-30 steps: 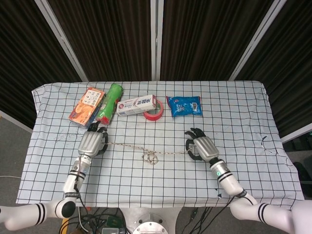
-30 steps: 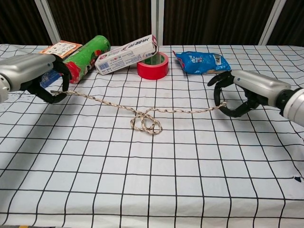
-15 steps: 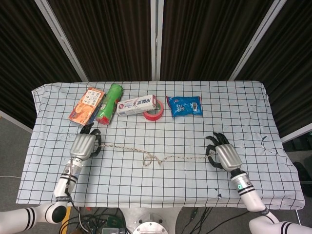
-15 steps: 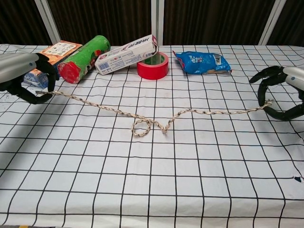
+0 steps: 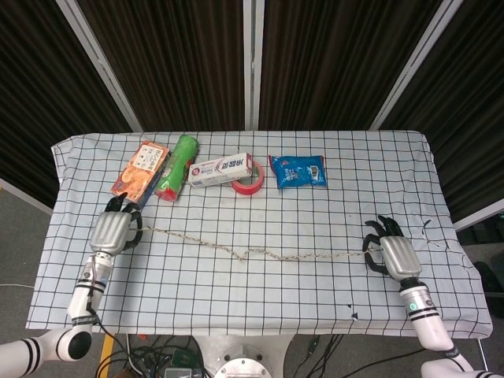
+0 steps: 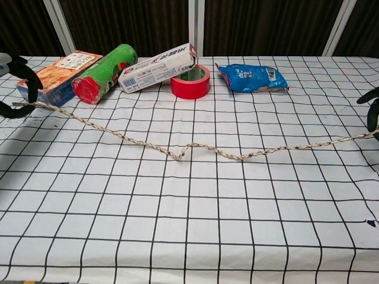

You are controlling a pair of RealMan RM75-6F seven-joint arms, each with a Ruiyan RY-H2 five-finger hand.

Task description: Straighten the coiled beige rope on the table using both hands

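The beige rope (image 5: 252, 251) (image 6: 195, 148) stretches almost straight across the checked table, with one small kink left near its middle. My left hand (image 5: 113, 232) (image 6: 16, 89) pinches the rope's left end near the table's left edge. At the right, my right hand (image 5: 394, 257) (image 6: 373, 112) holds the other end. In the chest view only the dark fingers of each hand show at the frame's edges.
Along the back stand an orange box (image 5: 139, 170), a green can (image 5: 176, 167) lying down, a toothpaste box (image 5: 221, 169), a red tape roll (image 5: 248, 181) and a blue snack pack (image 5: 298, 171). The checked tablecloth (image 5: 260, 307) covers the table.
Both hands moved apart, the left further left and the right further right. The loop in the rope's middle has pulled out into a small kink.
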